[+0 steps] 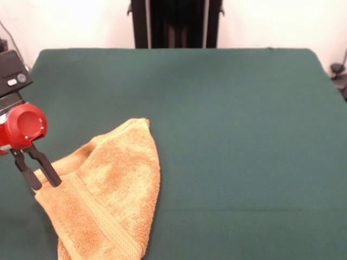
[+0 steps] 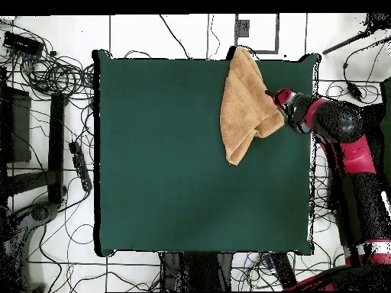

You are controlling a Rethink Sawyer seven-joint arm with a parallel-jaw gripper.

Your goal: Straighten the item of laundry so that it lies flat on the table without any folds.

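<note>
The towel lies folded over on itself near one corner of the table, in the front view at the lower left, with its lower end running out past the picture's bottom edge. It narrows to a rounded tip pointing toward the middle of the table, and a woven band crosses it diagonally near the bottom. From overhead it sits at the top right of the green surface, one end reaching the table's edge (perhaps just over it), and a flap sticks out sideways toward the arm.

The gripper comes in from the left of the front view, below the red wrist. Its two dark fingers stand close together at the towel's side edge and appear to pinch that edge of cloth between them.
</note>
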